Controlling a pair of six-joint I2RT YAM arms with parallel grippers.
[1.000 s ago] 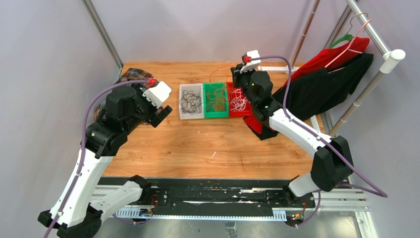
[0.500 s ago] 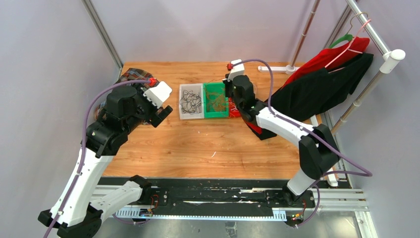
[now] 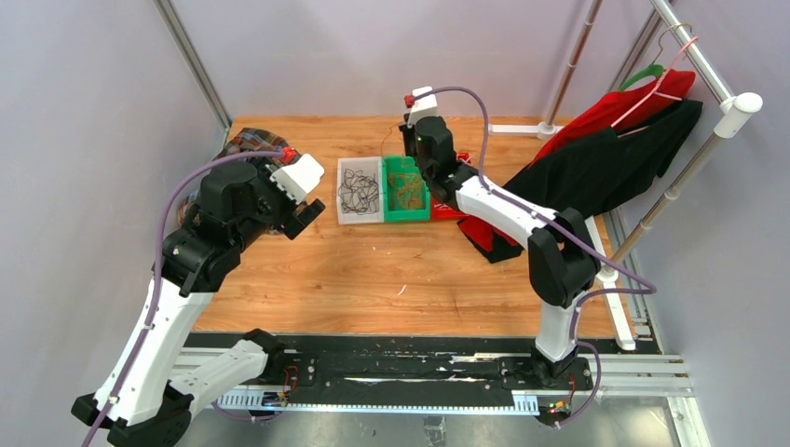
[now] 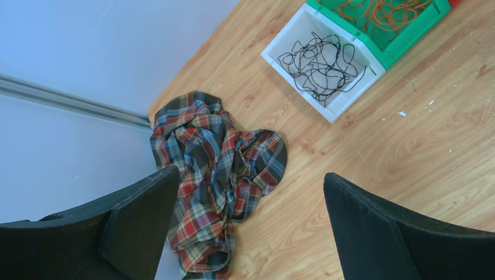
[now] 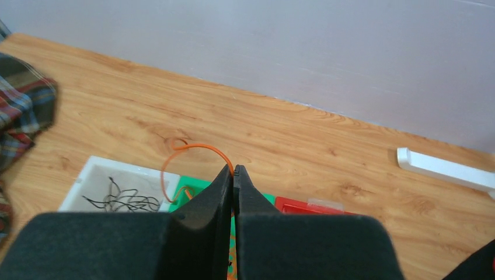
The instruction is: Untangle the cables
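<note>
- Top cam: high up behind the arm bases, angled down at the whole surface (image 3: 373,279).
- Left wrist cam: past the left gripper (image 4: 251,186), looking steeply down from well above the left side.
- Right wrist cam: low, close, over the right gripper (image 5: 233,175), facing the far wall.
- All three catch the white bin (image 3: 360,221).

We see the left arm (image 3: 168,307) bent high at its elbow on its own side, the left pincer (image 4: 251,178) spread wide and holding nothing, while the right arm (image 3: 508,209) is stretched far forward and inward, the right pincer (image 5: 233,170) closed tight, pinching a thin orange cable (image 5: 195,146).
</note>
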